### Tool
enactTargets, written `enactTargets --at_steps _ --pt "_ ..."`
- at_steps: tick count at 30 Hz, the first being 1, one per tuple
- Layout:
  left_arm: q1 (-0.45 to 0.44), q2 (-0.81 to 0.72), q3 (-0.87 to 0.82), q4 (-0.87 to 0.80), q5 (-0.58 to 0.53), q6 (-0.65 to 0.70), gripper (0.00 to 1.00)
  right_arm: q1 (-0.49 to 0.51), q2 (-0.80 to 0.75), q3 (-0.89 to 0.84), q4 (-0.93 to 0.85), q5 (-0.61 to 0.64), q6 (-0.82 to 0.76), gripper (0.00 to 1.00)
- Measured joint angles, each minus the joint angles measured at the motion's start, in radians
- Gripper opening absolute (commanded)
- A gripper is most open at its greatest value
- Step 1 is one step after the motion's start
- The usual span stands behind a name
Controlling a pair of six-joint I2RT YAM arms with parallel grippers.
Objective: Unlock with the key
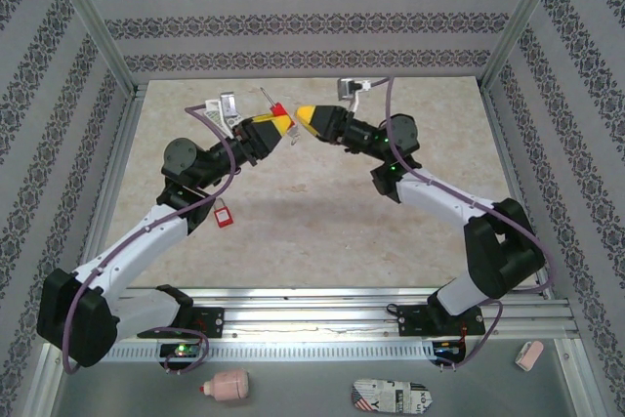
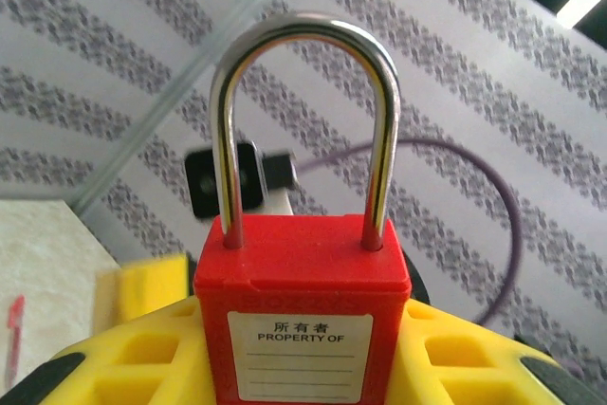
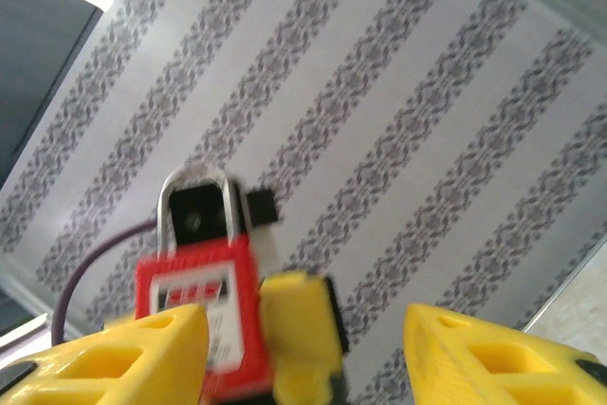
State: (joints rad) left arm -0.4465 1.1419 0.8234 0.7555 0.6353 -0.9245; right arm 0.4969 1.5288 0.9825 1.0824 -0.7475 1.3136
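Surface: flat beige tabletop (image 1: 322, 212) w/ faint marbled mottling, matte. Grey ribbed aluminium rails (image 1: 322, 314) run along near edge, where both arm bases bolt on. Room: 3 walls (image 1: 312, 17) papered pale grey w/ dark ornamental stripe bands. Bare aluminium frame posts (image 1: 98, 26) at the corners.

Left gripper (image 1: 281, 122), chunky yellow plastic fingers w/ square recessed pockets, is clamped on both sides of a red plastic padlock (image 2: 299, 291) and holds it up above mid-table. Padlock body is boxy and smooth, w/ a white label reading "PROPERTY OF" over blank lines. Its polished steel U-shackle (image 2: 303, 27) is seated in both holes, upright in left wrist view.

Right gripper (image 1: 306, 118), same yellow fingers, sits just beside the held lock, tip to tip w/ the left. Its fingers stand well apart w/ nothing between them. Right wrist view is blurred.

Small silvery key: can't tell where it is, too tiny to pick out.

A 2nd red padlock (image 1: 224, 212) lies on the table near left arm's elbow. Thin red pen (image 1: 266, 97) shows at lower left of left wrist view. Purple cable (image 2: 512, 225) loops along each arm; arm shells are white and black.
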Motion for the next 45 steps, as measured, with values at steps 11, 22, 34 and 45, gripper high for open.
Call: enactTargets --at_steps 11,22,34,45 --pt "-0.011 -0.055 0.091 -0.318 0.051 0.195 0.00 -0.065 -0.135 -0.080 -0.176 0.022 -0.077 0.60" --pt "-0.011 -0.077 0.167 -0.578 -0.064 0.341 0.00 0.179 -0.438 -0.048 -0.855 0.254 -0.696 0.60" --pt "-0.084 -0.027 0.280 -0.864 -0.275 0.339 0.00 0.468 -0.292 0.062 -1.151 0.772 -1.243 0.64" --pt "-0.157 0.003 0.340 -1.020 -0.413 0.364 0.00 0.522 -0.247 0.090 -1.152 0.966 -1.413 0.58"
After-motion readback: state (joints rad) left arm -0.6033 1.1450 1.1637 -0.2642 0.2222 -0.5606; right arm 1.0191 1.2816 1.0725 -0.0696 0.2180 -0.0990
